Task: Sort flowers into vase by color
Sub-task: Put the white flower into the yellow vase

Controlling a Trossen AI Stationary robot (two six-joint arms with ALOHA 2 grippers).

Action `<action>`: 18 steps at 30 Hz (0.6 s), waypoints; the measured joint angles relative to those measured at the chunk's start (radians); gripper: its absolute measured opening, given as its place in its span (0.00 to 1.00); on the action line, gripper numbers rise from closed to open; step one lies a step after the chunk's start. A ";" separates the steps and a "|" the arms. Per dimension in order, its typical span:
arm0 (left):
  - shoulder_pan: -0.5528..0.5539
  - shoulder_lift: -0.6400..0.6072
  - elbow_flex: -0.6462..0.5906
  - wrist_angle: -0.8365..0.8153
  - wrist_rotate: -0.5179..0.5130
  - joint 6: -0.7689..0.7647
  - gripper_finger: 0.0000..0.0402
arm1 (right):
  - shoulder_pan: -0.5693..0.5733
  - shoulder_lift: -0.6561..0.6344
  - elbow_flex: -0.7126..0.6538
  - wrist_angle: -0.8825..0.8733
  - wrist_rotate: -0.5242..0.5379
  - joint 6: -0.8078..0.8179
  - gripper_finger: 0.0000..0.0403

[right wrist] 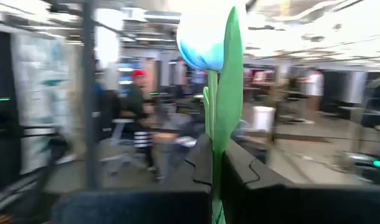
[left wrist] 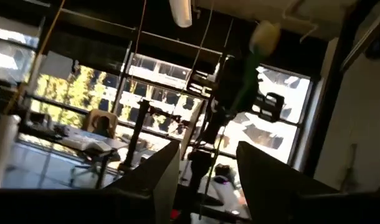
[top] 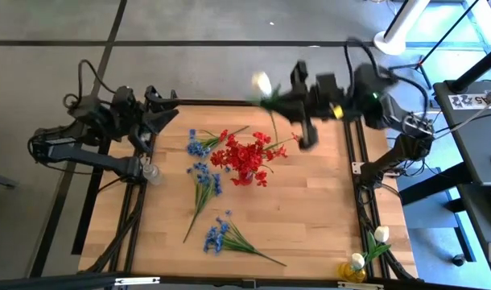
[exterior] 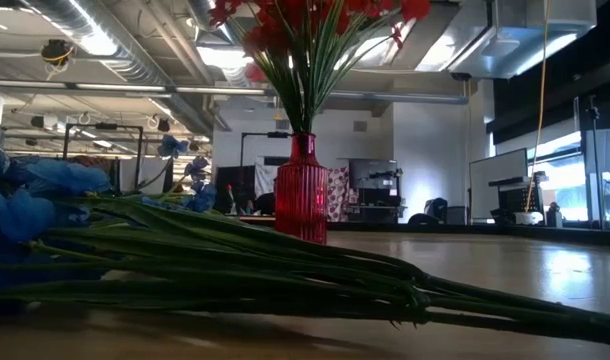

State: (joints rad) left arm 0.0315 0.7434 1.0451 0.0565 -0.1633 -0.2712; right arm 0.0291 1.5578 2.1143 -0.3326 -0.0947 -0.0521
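Observation:
My right gripper [top: 271, 100] hangs over the table's far edge, shut on a white flower [top: 262, 82] with a green stem and leaf [right wrist: 230, 81]. A red vase [exterior: 302, 195] full of red flowers [top: 244, 158] stands mid-table. Blue flowers [top: 204, 179] lie flat on the wood to its left, and another blue bunch [top: 223, 235] lies nearer the front. My left gripper [left wrist: 205, 180] is open with nothing between its fingers. It is drawn back at the far left [top: 167, 111]. My right gripper pinches the white flower's green stem [right wrist: 213, 163] between its two fingers, a little below the bloom and leaf. The fingers come about level from the table's right. The bloom [right wrist: 201, 38] stands beyond the fingertips. The flower is lifted clear, its stem's lower end [top: 274, 127] trailing below.
A yellow vase [top: 354, 271] holding white flowers stands at the front right corner. A small clear vase [top: 151, 172] stands at the left edge. Long green stems [exterior: 285, 270] of the blue flowers stretch across the near part of the table. Bare wood lies at the front right.

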 joint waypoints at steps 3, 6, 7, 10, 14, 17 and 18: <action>0.001 -0.007 0.000 0.000 0.079 -0.014 0.39 | 0.107 -0.007 0.000 -0.054 -0.003 0.000 0.01; -0.007 0.008 0.000 0.021 0.287 0.061 0.39 | 0.220 -0.012 -0.001 -0.126 -0.003 0.000 0.01; -0.017 0.022 0.000 0.035 0.346 0.073 0.39 | 0.255 -0.016 -0.001 -0.157 -0.004 0.001 0.01; -0.067 0.079 0.000 0.059 0.413 0.100 0.39 | 0.371 -0.021 -0.001 -0.231 -0.003 -0.003 0.01; -0.170 0.175 0.000 0.082 0.375 0.150 0.39 | 0.530 -0.027 -0.021 -0.313 0.001 0.000 0.01; -0.250 0.243 -0.001 0.098 0.280 0.155 0.39 | 0.658 -0.042 -0.080 -0.324 0.064 0.031 0.01; -0.275 0.261 -0.001 0.108 0.247 0.159 0.39 | 0.700 -0.050 -0.110 -0.318 0.087 0.043 0.01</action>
State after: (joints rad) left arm -0.2437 1.0044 1.0443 0.1649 0.0835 -0.1125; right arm 0.7292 1.5081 2.0040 -0.6502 -0.0080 -0.0087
